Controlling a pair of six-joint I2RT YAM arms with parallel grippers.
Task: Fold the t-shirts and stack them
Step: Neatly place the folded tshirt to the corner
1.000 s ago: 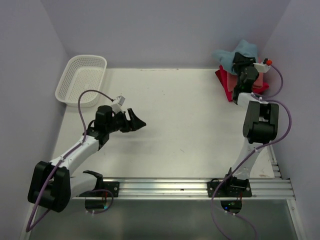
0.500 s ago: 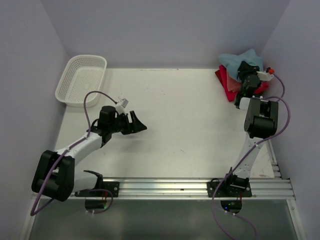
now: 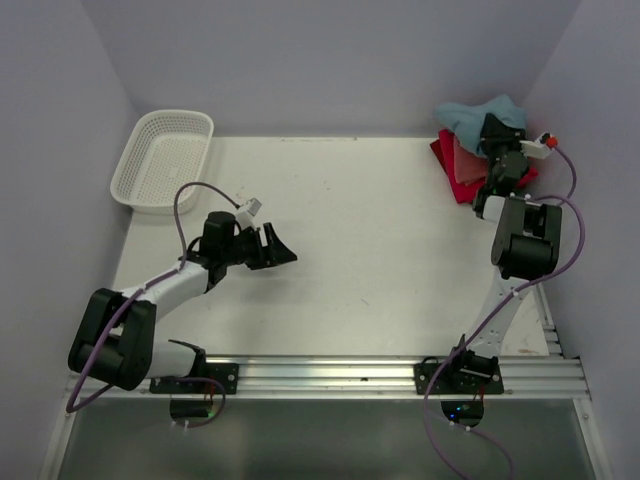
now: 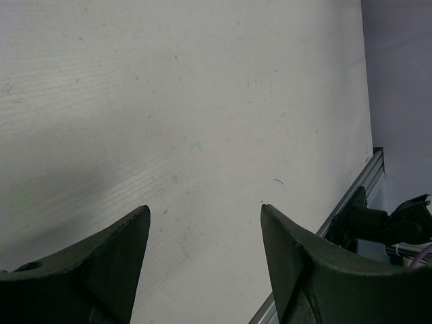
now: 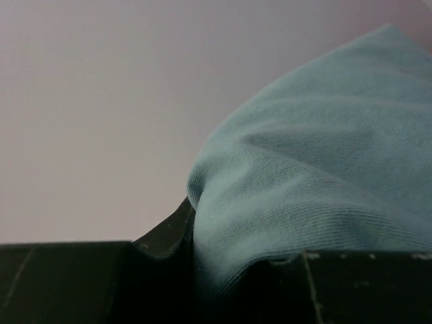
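At the table's far right corner lies a pile of folded t-shirts, a red one (image 3: 447,158) and a salmon-pink one (image 3: 468,161), with a bunched teal-blue t-shirt (image 3: 462,117) on top. My right gripper (image 3: 497,130) is over that pile, shut on the teal-blue t-shirt (image 5: 317,169), whose cloth fills the right wrist view between the jaws. My left gripper (image 3: 280,248) hovers low over the bare table at left centre, open, with nothing between its fingers (image 4: 108,263).
A white mesh basket (image 3: 163,158) stands at the far left corner. The metal rail (image 3: 400,375) with both arm bases runs along the near edge. Walls close in behind and on both sides.
The right gripper has carried the teal-blue shirt slightly right and lower over the pile. The left arm has drawn in slightly, its jaws narrowing a little.
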